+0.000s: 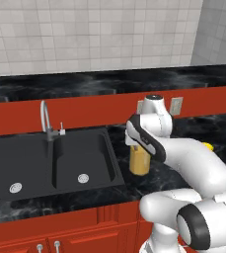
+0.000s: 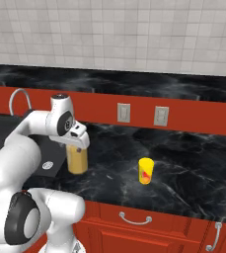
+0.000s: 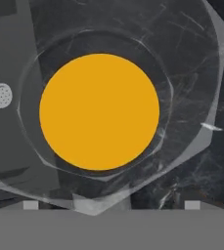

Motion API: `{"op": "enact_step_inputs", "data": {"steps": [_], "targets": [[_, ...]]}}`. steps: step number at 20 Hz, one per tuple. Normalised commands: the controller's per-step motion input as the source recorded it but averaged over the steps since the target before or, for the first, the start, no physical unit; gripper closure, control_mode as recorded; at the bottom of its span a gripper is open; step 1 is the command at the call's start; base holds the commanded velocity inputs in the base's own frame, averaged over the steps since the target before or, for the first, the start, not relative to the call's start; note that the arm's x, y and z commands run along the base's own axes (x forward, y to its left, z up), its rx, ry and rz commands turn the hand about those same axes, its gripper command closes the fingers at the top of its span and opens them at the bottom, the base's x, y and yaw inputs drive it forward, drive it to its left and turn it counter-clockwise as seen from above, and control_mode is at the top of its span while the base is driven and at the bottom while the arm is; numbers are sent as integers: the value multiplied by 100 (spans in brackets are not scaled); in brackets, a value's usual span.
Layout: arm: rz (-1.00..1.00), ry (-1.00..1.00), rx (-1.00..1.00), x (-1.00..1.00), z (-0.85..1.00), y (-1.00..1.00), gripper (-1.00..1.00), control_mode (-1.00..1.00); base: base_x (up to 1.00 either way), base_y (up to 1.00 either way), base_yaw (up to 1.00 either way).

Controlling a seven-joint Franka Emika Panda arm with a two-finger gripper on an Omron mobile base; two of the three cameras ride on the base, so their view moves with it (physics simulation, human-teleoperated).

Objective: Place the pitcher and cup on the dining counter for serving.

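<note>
1. Gripper (image 2: 78, 143) points straight down, jaws spread wide, nothing clamped between them.
2. Pitcher (image 2: 77, 159) stands upright directly beneath the jaws on the black counter (image 2: 183, 163), beside the sink (image 1: 50, 163); from the hand view its orange liquid (image 3: 99, 112) sits centred under the hand.
3. Cup (image 2: 145, 171) stands upright on the same counter, well apart from the jaws, to their right in the right base view.
4. Dining counter (image 2: 134, 81) runs behind, beyond the jaws.

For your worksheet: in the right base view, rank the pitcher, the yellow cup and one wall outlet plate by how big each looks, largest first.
1. The pitcher, though the robot's hand hides its upper part.
2. The cup.
3. The outlet plate. It looks close to the cup in size and sits farther from the camera, so this last pair is uncertain.
</note>
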Motion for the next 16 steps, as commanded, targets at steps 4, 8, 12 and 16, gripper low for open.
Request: {"op": "enact_step_inputs", "data": {"steps": [4,8,12,16], "targets": [[0,0,-2,20,-32,0,100,-100,0,0,0],[0,-1,-2,24,-28,0,100,-100,0,0,0],[0,0,0,6,-8,0,100,-100,0,0,0],[0,0,0,0,0,0,100,-100,0,0,0]]}}
